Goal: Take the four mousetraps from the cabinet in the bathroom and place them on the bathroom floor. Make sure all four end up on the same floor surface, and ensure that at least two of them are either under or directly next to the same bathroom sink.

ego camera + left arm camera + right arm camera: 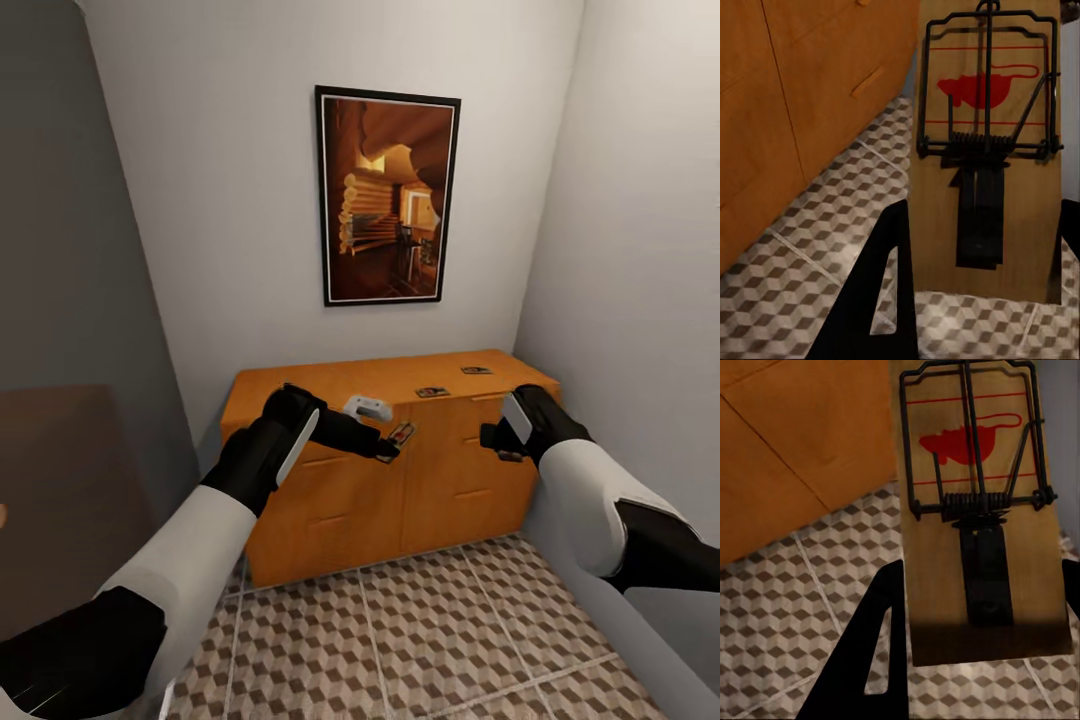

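Note:
The orange-brown cabinet (360, 490) stands against the back wall, drawers shut. Two mousetraps (432, 392) (476, 371) lie flat on its top toward the right end. My left gripper (393, 447) hangs in front of the cabinet's upper edge, shut on a third mousetrap (403, 434). The left wrist view shows that tan board (982, 150) with black wire and a red mark clamped between the black fingers (881, 300). My right gripper (500, 442) is shut on another mousetrap (975, 510), held over the cube-patterned bathroom floor (802, 607). The sink is out of view.
A framed picture (388, 195) hangs above the cabinet. A grey wall (60, 250) closes the left side and a pale wall (640, 250) the right. A brown panel (60, 490) stands at the left. Open tiled floor (420, 640) lies between me and the cabinet.

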You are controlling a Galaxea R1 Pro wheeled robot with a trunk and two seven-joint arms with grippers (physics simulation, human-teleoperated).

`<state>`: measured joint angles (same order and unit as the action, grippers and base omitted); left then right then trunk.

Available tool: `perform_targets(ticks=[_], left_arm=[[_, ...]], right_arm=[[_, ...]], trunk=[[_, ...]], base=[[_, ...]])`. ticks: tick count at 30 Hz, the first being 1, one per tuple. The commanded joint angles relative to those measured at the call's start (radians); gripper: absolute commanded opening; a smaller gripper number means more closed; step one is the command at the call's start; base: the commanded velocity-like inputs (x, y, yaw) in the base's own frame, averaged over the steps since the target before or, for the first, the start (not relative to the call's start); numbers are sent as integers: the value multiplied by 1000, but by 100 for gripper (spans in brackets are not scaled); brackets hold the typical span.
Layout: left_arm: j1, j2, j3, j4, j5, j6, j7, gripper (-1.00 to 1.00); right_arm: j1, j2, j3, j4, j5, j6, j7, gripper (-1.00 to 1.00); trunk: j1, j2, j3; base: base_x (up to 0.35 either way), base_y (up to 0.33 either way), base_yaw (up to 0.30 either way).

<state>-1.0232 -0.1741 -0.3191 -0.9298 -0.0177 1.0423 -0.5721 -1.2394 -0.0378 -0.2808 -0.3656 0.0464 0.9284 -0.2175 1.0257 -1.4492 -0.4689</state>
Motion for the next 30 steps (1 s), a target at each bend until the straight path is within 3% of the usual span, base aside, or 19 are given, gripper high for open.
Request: perform_targets(ticks=[1, 9, 13, 16, 19, 21, 27, 30], left_arm=[[-1, 0, 0, 7, -1, 5, -3, -100], [0, 3, 8, 242, -1, -8, 10, -100], [0, 8, 47, 404, -2, -27, 22, -100], [0, 30, 100, 581, 0, -158, 103, -100], [0, 41, 138, 720, 3, -266, 196, -100], [4, 64, 188, 870, 41, -412, 313, -100], [25, 97, 207, 919, 141, -514, 412, -100], [107, 116, 210, 923, 180, -574, 468, -100]], right_arm=[[6, 1, -8, -1, 4, 0, 0, -100], [171, -9, 6, 0, 5, -85, 0, -100], [290, -11, 87, 12, 5, -179, 6, -100], [402, -13, 137, 93, 5, -325, 33, -100], [448, -15, 149, 185, 6, -440, 65, -100], [473, -17, 157, 332, 6, -571, 103, -100], [519, -34, 161, 389, 33, -636, 117, -100], [596, -43, 162, 394, 78, -646, 119, -100]], trunk=[[-1, -1, -1], [-1, -1, -1], [-1, -1, -1], [-1, -1, -1], [-1, -1, -1], [-1, -1, -1], [-1, -1, -1], [-1, -1, -1]], base=[[-345, 0, 0], [-345, 0, 0], [-346, 0, 0], [-347, 0, 0], [-347, 0, 0], [-347, 0, 0], [-347, 0, 0], [-347, 0, 0]])
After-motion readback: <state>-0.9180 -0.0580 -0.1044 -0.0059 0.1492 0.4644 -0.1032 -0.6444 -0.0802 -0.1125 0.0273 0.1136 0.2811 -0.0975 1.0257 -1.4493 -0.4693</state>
